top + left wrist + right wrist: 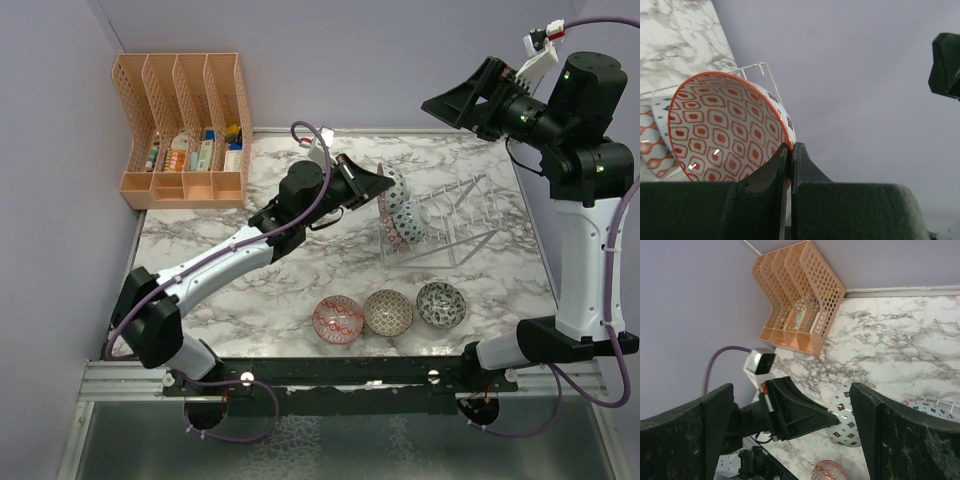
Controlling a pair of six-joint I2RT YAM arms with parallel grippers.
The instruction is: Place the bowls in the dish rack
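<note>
Marble-veined white desk (300, 290) filled my overhead view, and only that view showed the whole layout. Three bowls stood upright in a row near the front edge: a red-and-pink bowl (337, 319), a brownish bowl (388, 312) and a dark grey-green bowl (441, 304). All three were well apart from the wire dish rack (462, 215) behind them. My left claw (385, 186) was at the rack's left end. My right claw (450, 100) hung raised near the back right, fingers spread wide and holding nothing.

The left wrist camera gave what the overhead could not. The left claw's fingers were pressed together on the rim of a red-lattice bowl (725, 130), which was tipped on edge. Behind it I saw slivers of two more bowls, a red-marked bowl (650, 147) and a blue-marked bowl (660, 107), along with the rack's wire. I could not tell whether the red-lattice bowl sat between prongs.

The right wrist camera showed that bowl's white outside, dotted with dark diamonds.

At the back left, an orange file organiser (185, 120) held small bottles and packets (205, 152) in its slots. Their labels were too small to read.
</note>
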